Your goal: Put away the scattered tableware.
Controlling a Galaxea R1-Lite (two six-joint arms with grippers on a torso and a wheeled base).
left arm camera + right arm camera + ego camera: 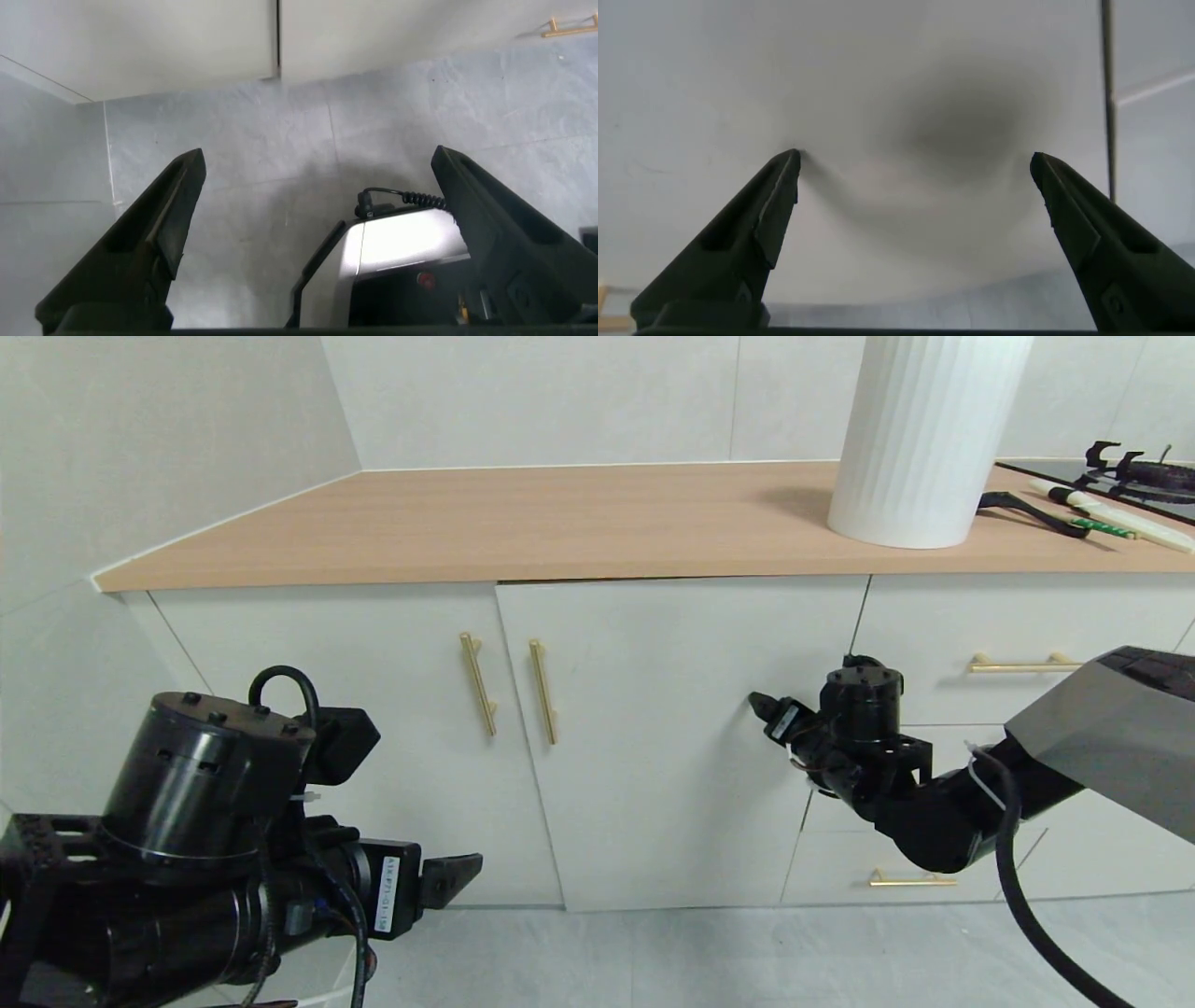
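The left gripper point(316, 159) is held wide over the floor point(280, 210), the right gripper point(915, 159) wide facing the cabinet door point(672, 737); tableware point(1120, 520), perhaps 2 knives, is seen on the countertop point(560, 523).

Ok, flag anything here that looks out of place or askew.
A few utensils lie loose and at angles on the countertop, at its right end between the white ribbed container and the stove. One black handle sticks out right beside the container. Nothing looks spilled or broken.
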